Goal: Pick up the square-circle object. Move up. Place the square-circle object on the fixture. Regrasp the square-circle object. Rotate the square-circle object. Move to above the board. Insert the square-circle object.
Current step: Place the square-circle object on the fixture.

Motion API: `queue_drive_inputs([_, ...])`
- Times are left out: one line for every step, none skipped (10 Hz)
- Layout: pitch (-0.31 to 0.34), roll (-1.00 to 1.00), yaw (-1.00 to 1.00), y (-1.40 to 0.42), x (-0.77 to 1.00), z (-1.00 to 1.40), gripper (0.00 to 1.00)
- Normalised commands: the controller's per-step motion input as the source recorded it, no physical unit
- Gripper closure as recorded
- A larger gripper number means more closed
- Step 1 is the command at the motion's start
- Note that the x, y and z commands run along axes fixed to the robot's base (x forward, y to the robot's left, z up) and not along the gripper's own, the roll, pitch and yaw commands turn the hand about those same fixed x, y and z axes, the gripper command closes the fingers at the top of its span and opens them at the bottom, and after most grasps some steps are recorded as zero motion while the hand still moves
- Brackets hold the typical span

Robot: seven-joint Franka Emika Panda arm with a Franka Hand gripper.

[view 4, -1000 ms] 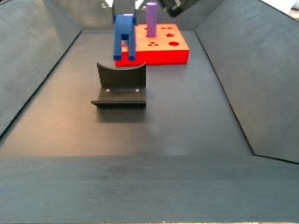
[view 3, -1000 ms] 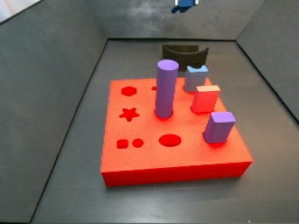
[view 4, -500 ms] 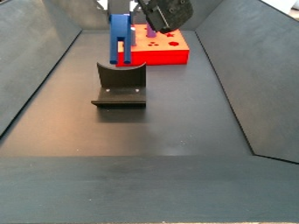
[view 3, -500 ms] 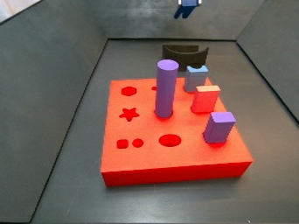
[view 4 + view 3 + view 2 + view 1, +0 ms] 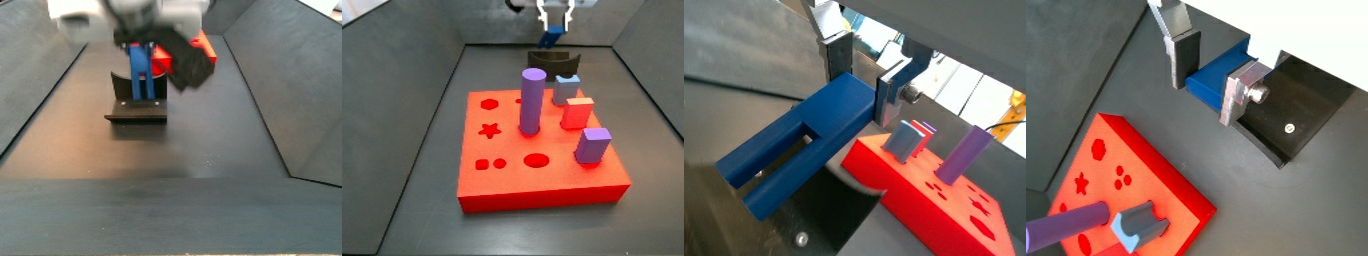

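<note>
My gripper (image 5: pixel 556 24) is shut on the square-circle object (image 5: pixel 552 38), a dark blue block with two parallel legs. It hangs just above the dark fixture (image 5: pixel 549 60) behind the red board (image 5: pixel 502 170). In a side view the object (image 5: pixel 140 72) stands upright with its lower end at the fixture (image 5: pixel 136 104), and the blurred gripper (image 5: pixel 142 40) is over it. In both wrist views the silver fingers (image 5: pixel 1184 55) (image 5: pixel 842 65) clamp the blue block (image 5: pixel 1220 72) (image 5: pixel 798 145) at one end. The fixture (image 5: pixel 1300 110) lies behind it.
The board (image 5: pixel 1140 185) (image 5: pixel 938 200) carries a tall purple cylinder (image 5: pixel 532 100), a light blue notched block (image 5: pixel 565 88), a red block (image 5: pixel 579 112) and a purple block (image 5: pixel 593 145). It has star, circle and hexagon holes. Dark sloping walls enclose the floor.
My gripper has come down with the blue object from the top of the side view to the fixture. The object now reaches the fixture's scooped top.
</note>
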Motion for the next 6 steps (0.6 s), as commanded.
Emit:
queue_drive_inputs([0.161, -0.32, -0.2, 0.14, 0.18, -1.0, 1.0])
queue_drive_inputs([0.132, -0.25, -0.21, 0.13, 0.18, -1.0, 1.0])
queue_drive_inputs([0.067, -0.19, -0.22, 0.13, 0.18, -0.96, 1.0])
queue_drive_inputs([0.017, -0.15, -0.21, 0.16, 0.15, -0.8, 1.0])
queue_drive_inputs([-0.03, -0.11, -0.19, 0.2, 0.11, -0.73, 1.0])
queue_drive_inputs([-0.041, -0.11, -0.17, 0.21, 0.1, -0.72, 1.0])
